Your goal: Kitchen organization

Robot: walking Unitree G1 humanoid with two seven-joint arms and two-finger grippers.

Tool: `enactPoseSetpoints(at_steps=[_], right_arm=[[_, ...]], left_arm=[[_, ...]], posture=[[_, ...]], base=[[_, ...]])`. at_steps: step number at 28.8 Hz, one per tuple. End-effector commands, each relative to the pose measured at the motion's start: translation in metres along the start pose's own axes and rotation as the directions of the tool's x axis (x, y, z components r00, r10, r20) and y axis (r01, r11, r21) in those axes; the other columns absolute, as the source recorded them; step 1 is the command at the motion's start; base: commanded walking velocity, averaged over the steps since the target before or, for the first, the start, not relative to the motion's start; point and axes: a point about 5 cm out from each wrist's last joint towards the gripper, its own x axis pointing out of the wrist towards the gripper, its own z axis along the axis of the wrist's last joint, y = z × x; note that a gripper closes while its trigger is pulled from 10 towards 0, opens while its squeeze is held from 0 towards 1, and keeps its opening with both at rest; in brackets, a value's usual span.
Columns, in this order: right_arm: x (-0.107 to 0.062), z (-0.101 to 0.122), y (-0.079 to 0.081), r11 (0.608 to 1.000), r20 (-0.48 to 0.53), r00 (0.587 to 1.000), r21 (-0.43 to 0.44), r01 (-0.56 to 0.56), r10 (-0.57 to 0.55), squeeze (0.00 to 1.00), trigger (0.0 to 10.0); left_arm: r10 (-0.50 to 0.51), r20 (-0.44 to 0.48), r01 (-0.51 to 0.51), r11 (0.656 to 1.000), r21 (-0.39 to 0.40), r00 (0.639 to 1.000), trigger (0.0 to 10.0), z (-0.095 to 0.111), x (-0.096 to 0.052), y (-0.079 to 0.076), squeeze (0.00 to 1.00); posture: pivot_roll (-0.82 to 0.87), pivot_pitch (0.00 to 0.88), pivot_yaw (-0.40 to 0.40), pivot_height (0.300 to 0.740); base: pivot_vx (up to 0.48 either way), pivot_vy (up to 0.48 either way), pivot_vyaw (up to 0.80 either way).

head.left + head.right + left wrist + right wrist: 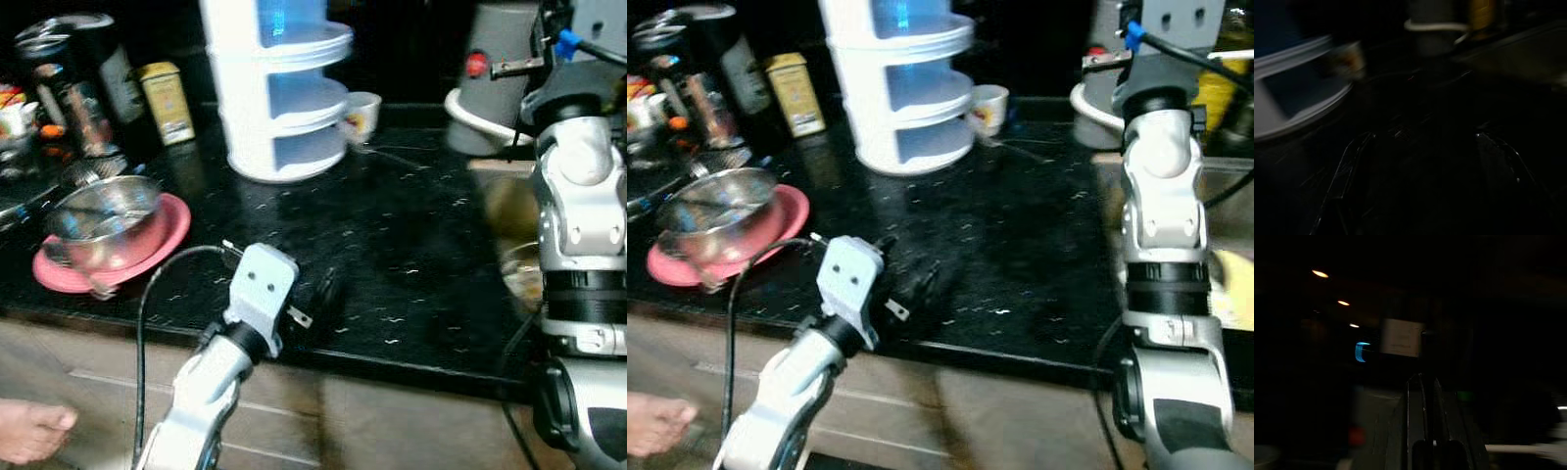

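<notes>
Left gripper [328, 294] low over the counter's [411, 245] front edge, fingers spread wide and empty; straight beyond it, toward the back, the white tiered rack [279, 88] with a small cup [361, 113] touching its right side. Left of the rack and nearer the front edge, a steel bowl [103, 220] on a pink plate [162, 245], closer to this gripper than to the other. Right gripper [1422, 411] raised high to the rack's right by a grey appliance [500, 78], fingers pressed together on nothing.
</notes>
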Motion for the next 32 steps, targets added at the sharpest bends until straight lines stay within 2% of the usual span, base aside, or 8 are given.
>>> enactPoseSetpoints(at_steps=[1,6,9,12,20,25,26,32], right_arm=[[0.0,-0.002,0.008,1.0,-0.012,1.0,-0.005,-0.026,0.026,0.0,10.0],[-0.001,-0.004,0.012,0.998,-0.01,0.999,-0.047,-0.043,0.043,0.0,10.0],[-0.004,-0.013,0.032,0.967,-0.061,0.986,-0.197,-0.164,0.155,0.0,10.0],[-0.008,-0.024,0.043,0.952,-0.131,0.971,-0.207,-0.225,0.201,0.0,10.0],[-0.036,-0.072,0.063,0.852,-0.465,0.814,-0.204,-0.482,0.349,0.0,10.0],[-0.04,-0.077,0.06,0.848,-0.508,0.777,-0.157,-0.507,0.371,0.0,10.0],[-0.039,-0.076,0.058,0.853,-0.511,0.776,-0.147,-0.502,0.369,1.0,10.0],[-0.029,-0.06,0.053,0.924,-0.407,0.851,-0.042,-0.381,0.332,1.0,10.0]], left_arm=[[0.005,-0.015,-0.005,1.0,0.006,1.0,10.0,-0.002,-0.001,0.003,0.0],[0.006,-0.012,-0.006,1.0,0.0,1.0,10.0,-0.002,-0.001,0.002,0.0],[0.022,-0.007,-0.022,1.0,0.01,1.0,10.0,-0.001,0.0,0.004,0.0],[0.031,-0.006,-0.031,0.999,0.018,1.0,10.0,-0.001,0.0,0.005,0.0],[0.087,-0.005,-0.087,0.995,0.05,0.996,10.0,-0.001,-0.001,0.015,0.0],[0.102,-0.005,-0.102,0.993,0.056,0.995,10.0,-0.001,-0.001,0.019,0.0],[0.105,-0.005,-0.104,0.993,0.059,0.994,10.0,-0.001,-0.001,0.019,0.0],[0.118,-0.01,-0.117,0.991,0.068,0.993,10.0,-0.002,-0.001,0.021,0.0]], posture=[[-0.03,0.0,0.019,0.74],[-0.03,0.0,0.019,0.74],[-0.03,0.0,0.018,0.74],[-0.03,0.0,0.017,0.74],[-0.03,0.0,0.012,0.74],[-0.03,0.0,0.012,0.74],[-0.04,0.0,0.014,0.74],[-0.04,0.0,0.014,0.74]], base=[[0.0,-0.36,0.0],[0.0,-0.072,0.0],[0.0,0.0,0.0],[0.0,0.0,0.0],[0.0,0.0,0.0],[0.0,0.0,0.0],[0.0,0.0,0.0],[0.0,0.0,0.0]])
